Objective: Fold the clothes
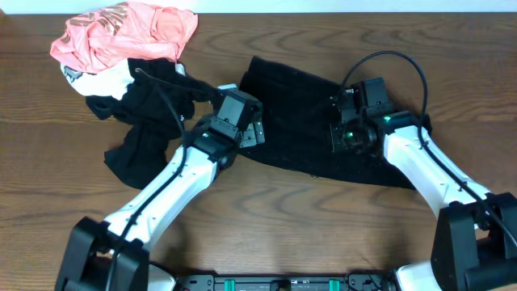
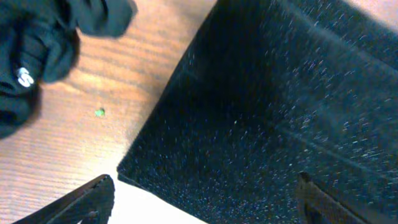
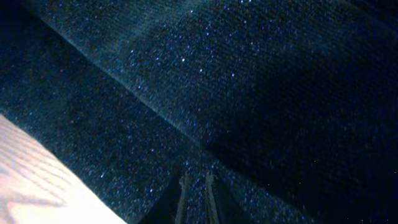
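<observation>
The clothes (image 1: 299, 121), a thick black fuzzy garment, lie flat across the middle of the wooden table. My left gripper (image 1: 257, 129) hovers at the garment's left edge. In the left wrist view it (image 2: 204, 186) is open, one finger over bare wood and the other over the clothes (image 2: 261, 106). My right gripper (image 1: 335, 121) is over the garment's right part. The right wrist view shows it (image 3: 196, 177) shut on a raised ridge of the clothes (image 3: 217, 81), pinched between the two close fingers.
A salmon-pink garment (image 1: 121, 32) is heaped at the back left over a white piece (image 1: 105, 77). A smaller smooth black garment (image 1: 149, 121) lies crumpled left of my left arm, and it (image 2: 37, 43) shows in the left wrist view. A green speck (image 2: 99, 112) marks the wood.
</observation>
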Controlling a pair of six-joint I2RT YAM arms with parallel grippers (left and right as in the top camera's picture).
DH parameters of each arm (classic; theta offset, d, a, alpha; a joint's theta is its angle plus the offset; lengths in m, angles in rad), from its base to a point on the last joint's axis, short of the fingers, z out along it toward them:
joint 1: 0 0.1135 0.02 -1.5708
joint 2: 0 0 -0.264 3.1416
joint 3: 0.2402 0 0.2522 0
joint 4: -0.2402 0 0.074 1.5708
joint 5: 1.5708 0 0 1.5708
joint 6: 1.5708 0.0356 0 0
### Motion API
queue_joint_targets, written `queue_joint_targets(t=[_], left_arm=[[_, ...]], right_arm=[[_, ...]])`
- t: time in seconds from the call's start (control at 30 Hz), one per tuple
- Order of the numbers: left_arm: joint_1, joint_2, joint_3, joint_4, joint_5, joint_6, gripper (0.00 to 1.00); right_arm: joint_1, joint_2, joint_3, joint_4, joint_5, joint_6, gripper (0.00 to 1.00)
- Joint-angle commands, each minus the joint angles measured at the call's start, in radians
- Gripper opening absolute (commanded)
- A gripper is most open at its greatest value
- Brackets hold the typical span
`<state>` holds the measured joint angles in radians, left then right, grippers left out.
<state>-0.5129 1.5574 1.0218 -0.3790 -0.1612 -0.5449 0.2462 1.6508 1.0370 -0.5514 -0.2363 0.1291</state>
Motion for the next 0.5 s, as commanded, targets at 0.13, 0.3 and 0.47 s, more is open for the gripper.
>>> queue_joint_targets(t=[0.13, 0.3, 0.47], left_arm=[[-0.010, 0.071, 0.014, 0.006, 0.021, -0.045, 0.90], [-0.010, 0.099, 0.014, 0.024, 0.022, -0.044, 0.89], [-0.010, 0.104, 0.014, 0.033, 0.022, -0.045, 0.89]], right_arm=[[0.017, 0.054, 0.010, 0.036, -0.008, 0.005, 0.08], [0.017, 0.078, 0.010, 0.050, 0.001, 0.005, 0.06], [0.000, 0.070, 0.010, 0.071, 0.041, 0.047, 0.02]])
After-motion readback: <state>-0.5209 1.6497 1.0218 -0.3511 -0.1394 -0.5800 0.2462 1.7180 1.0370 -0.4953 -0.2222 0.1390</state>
